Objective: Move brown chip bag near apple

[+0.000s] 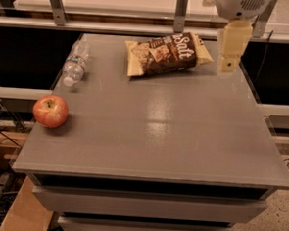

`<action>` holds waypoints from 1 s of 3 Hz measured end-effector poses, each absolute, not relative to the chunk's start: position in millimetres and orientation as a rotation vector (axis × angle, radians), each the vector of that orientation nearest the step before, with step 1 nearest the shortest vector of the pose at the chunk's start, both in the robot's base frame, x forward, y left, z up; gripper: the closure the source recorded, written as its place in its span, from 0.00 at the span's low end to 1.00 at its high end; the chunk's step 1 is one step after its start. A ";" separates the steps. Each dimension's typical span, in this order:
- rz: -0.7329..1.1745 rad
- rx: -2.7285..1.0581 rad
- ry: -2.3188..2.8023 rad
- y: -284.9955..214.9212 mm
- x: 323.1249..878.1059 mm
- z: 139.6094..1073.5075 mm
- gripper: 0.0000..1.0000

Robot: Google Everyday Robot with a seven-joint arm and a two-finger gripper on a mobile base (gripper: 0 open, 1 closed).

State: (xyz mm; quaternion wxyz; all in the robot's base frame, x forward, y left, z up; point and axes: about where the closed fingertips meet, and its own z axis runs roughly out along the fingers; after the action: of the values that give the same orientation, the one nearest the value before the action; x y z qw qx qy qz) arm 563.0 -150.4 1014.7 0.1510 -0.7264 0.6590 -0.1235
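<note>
The brown chip bag point(165, 54) lies flat at the back middle of the grey table point(182, 134), dark brown with white "Salt" lettering and pale yellow ends. The red apple point(50, 110) sits near the table's left front edge, far from the bag. My gripper point(228, 66) hangs pointing down over the back right of the table, just right of the bag's right end and apart from it. It holds nothing that I can see.
A clear plastic water bottle point(75, 63) lies on its side at the back left of the table, between bag and apple. Metal rails and posts point(180, 12) run behind the table. Drawers sit below the tabletop.
</note>
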 end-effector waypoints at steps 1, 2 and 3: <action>-0.468 -2.167 1.801 -120.8 605.0 1009.0 0.00; -0.597 -2.174 1.761 -98.6 636.3 996.4 0.00; -0.661 -2.196 1.753 -79.8 665.6 975.4 0.00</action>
State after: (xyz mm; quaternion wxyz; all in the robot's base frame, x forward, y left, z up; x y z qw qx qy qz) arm 665.6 -79.8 975.4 0.1272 -0.7546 0.6023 -0.2273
